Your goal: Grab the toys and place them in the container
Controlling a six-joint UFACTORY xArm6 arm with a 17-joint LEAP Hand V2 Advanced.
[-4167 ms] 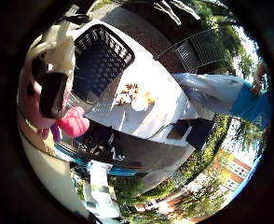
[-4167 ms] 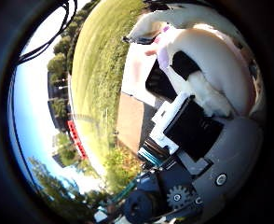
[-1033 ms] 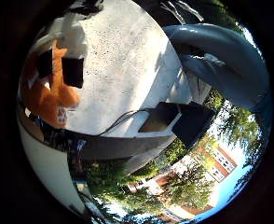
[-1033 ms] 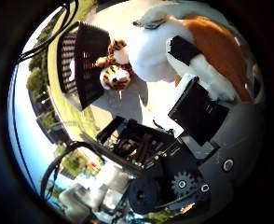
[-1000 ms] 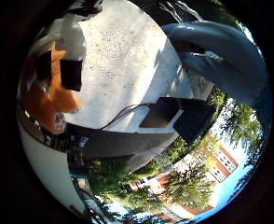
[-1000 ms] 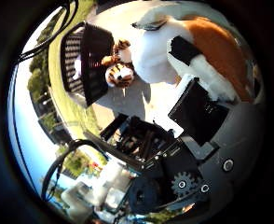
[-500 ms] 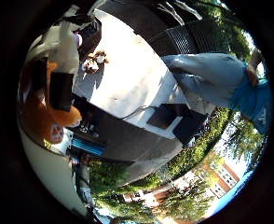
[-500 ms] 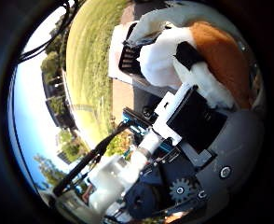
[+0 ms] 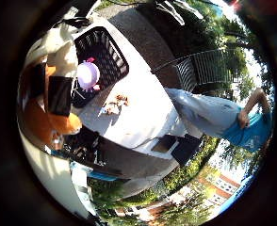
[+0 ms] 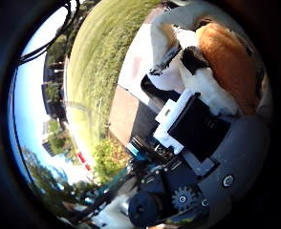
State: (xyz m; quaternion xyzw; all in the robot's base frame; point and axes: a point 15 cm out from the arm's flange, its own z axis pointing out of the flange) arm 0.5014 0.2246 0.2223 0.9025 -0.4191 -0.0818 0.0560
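My hand [image 10: 193, 124] is shut on an orange and white plush toy [image 10: 222, 48], which fills the space by the palm. In the little finger side view the same plush [image 9: 40, 121] sits under my fingers [image 9: 56, 92]. A black mesh container [image 9: 108, 49] stands on the white table [image 9: 153, 118], below the hand. A pink and white toy [image 9: 88, 73] lies inside the container. A small striped tiger toy [image 9: 117, 100] lies on the table just beside the container.
A dark flat box [image 9: 169, 143] lies at the table's edge, away from the container. Paving and a metal bench [image 9: 200, 66] lie beyond the table. A lawn [image 10: 102, 67] stretches past the table's other side.
A pink toy held earlier now lies in the container. The hand has closed on the orange plush and risen from the table, so the container and tiger toy now show below.
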